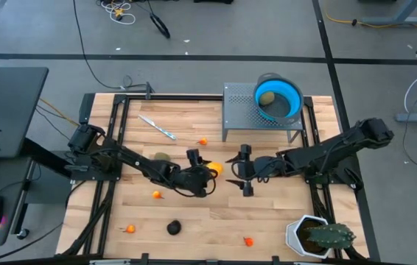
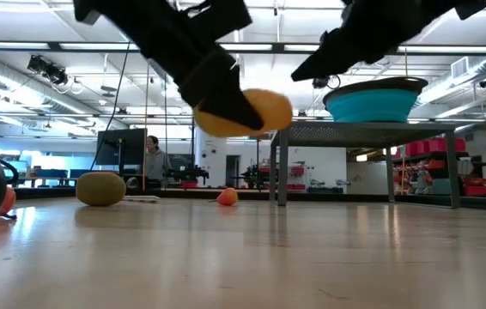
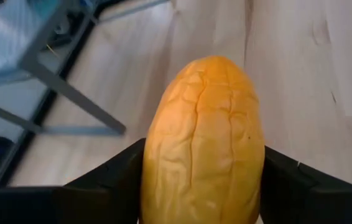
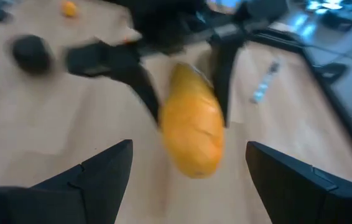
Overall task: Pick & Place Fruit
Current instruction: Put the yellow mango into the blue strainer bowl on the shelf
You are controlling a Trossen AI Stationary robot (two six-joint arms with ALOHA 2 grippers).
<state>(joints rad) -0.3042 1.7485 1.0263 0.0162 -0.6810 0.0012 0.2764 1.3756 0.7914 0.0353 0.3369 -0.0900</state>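
Note:
The yellow oblong fruit [image 1: 214, 168] is up in the air near the table's middle, in my left gripper [image 1: 205, 171], which is shut on it. My right gripper [image 1: 239, 170] stands open just to its right, fingers pointing at the fruit without touching it [image 4: 191, 124]. One olive-brown oval [image 1: 162, 157] lies on the table; another [image 1: 266, 97] sits in the blue bowl [image 1: 288, 94] on the grey stand. The near-black round fruit [image 1: 173, 227] rests near the front edge. Orange-red bits [image 1: 202, 141] [image 1: 156, 195] are scattered about. My left gripper pinches the yellow fruit between its two fingers [image 3: 117, 177], one on each long side [image 3: 157, 155]. The fingers lie along the fruit, and its far end [image 3: 216, 71] sticks out beyond them. They come slanting down from the table's left. The fruit is lifted clear of the table [image 2: 252, 112].
The grey perforated stand [image 1: 242, 110] with the bowl is at the far right. A thin silvery stick [image 1: 157, 126] lies at the far left. A potted cactus [image 1: 319, 235] occupies the near right corner. More orange bits [image 1: 130, 229] [image 1: 248, 241] lie near the front edge. A person [image 2: 153, 159] stands in the room beyond.

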